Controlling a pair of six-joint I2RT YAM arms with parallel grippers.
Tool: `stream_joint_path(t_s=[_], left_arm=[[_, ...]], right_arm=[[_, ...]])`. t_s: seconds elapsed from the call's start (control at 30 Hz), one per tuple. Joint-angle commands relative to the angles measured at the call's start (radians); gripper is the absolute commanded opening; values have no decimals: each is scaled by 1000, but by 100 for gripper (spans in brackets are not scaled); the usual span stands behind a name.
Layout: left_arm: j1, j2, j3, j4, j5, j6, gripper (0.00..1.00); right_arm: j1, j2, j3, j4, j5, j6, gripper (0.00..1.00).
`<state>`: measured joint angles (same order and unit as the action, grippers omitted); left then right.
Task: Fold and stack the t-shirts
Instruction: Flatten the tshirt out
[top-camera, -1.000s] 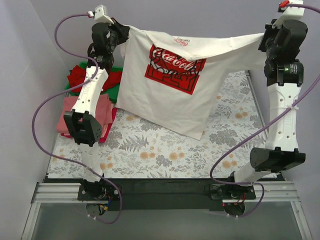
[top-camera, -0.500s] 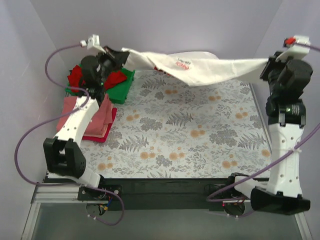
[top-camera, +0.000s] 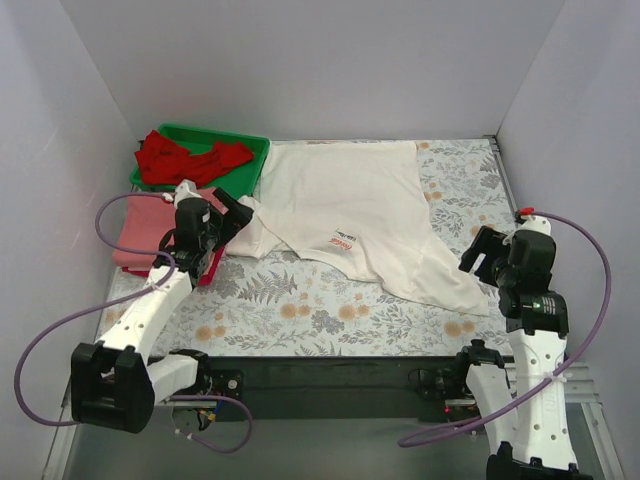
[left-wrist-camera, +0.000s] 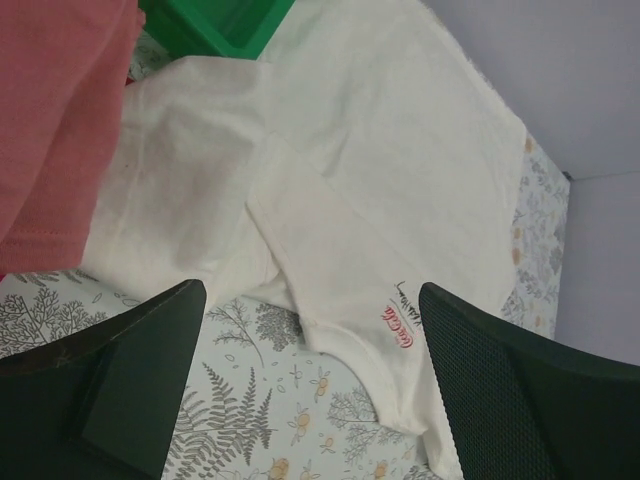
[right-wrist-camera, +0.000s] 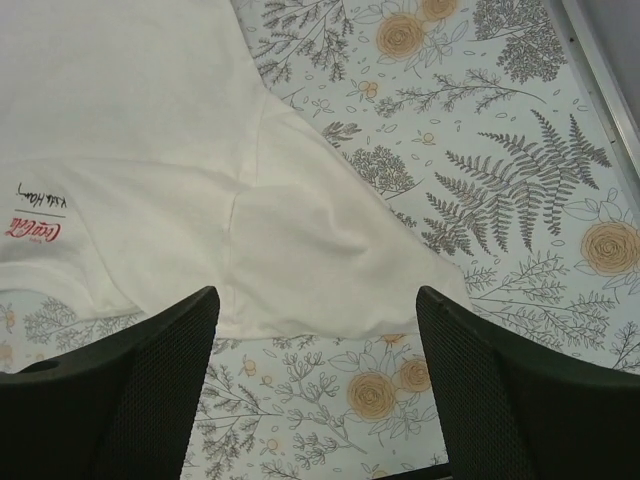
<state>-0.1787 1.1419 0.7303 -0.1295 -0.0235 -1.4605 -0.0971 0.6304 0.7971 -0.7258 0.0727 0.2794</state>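
Cream tee (top-camera: 350, 200) lies spread on the floral desk (top-camera: 320, 305), its wide straight edge toward the back wall. A small red logo (top-camera: 341, 241) shows near its near edge. The cloth is mostly flat, with soft creases at both near corners.

The left corner of the tee reaches the green tray (top-camera: 255, 165) and meets the folded pink tee (top-camera: 140, 225), as the left wrist view shows. A red edge shows under the pink tee. Loose red tees (top-camera: 185, 158) lie heaped in the tray.

The left end effector (top-camera: 238, 208) sits well above the tee's left corner, just beside the pink tee. Its fingers (left-wrist-camera: 130, 380) are spread wide and grip nothing, and the logo (left-wrist-camera: 397, 322) is visible between them.

The right end effector (top-camera: 472, 258) sits at the tee's near right corner, which tapers toward it. Its fingers (right-wrist-camera: 520, 390) are also spread wide and grip nothing. In the right wrist view that corner of the tee (right-wrist-camera: 300, 250) lies flat on the desk between them.
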Motion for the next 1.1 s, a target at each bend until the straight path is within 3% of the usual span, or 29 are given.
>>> stream_joint_path(t_s=[0.0, 0.07, 0.17, 0.2, 0.27, 0.37, 0.47, 0.53, 0.63, 0.77, 0.87, 0.97, 1.07], left_arm=[[-16, -82, 35, -48, -70, -41, 88], [-21, -64, 46, -50, -50, -29, 88], [-77, 10, 79, -39, -19, -6, 89], [-141, 33, 90, -29, -27, 2, 90], [-209, 126, 132, -19, -36, 29, 90], [-274, 270, 176, 13, 58, 37, 90], [-303, 355, 204, 27, 67, 34, 91], [-309, 419, 211, 30, 48, 35, 91], [-311, 489, 236, 30, 65, 40, 91], [-309, 516, 247, 27, 36, 43, 92], [-305, 548, 274, -18, -102, 52, 94], [-282, 597, 314, -61, -145, 48, 96], [-248, 676, 348, -64, -144, 37, 96]], right_arm=[[-3, 12, 73, 6, 53, 18, 87], [-3, 38, 79, 31, 59, 18, 87], [-3, 78, 65, 116, -63, 3, 94], [-3, 90, 57, 146, -183, -5, 98], [-1, 139, 39, 237, -273, -8, 98], [16, 240, 56, 307, -346, -11, 98], [94, 360, 82, 400, -327, -23, 98], [219, 443, 115, 454, -251, -52, 98], [308, 673, 256, 489, -200, -121, 98], [321, 1105, 555, 468, -143, -183, 98], [327, 1326, 767, 402, -126, -210, 98], [330, 1428, 840, 391, -113, -203, 98], [330, 1474, 794, 390, -126, -184, 98]])
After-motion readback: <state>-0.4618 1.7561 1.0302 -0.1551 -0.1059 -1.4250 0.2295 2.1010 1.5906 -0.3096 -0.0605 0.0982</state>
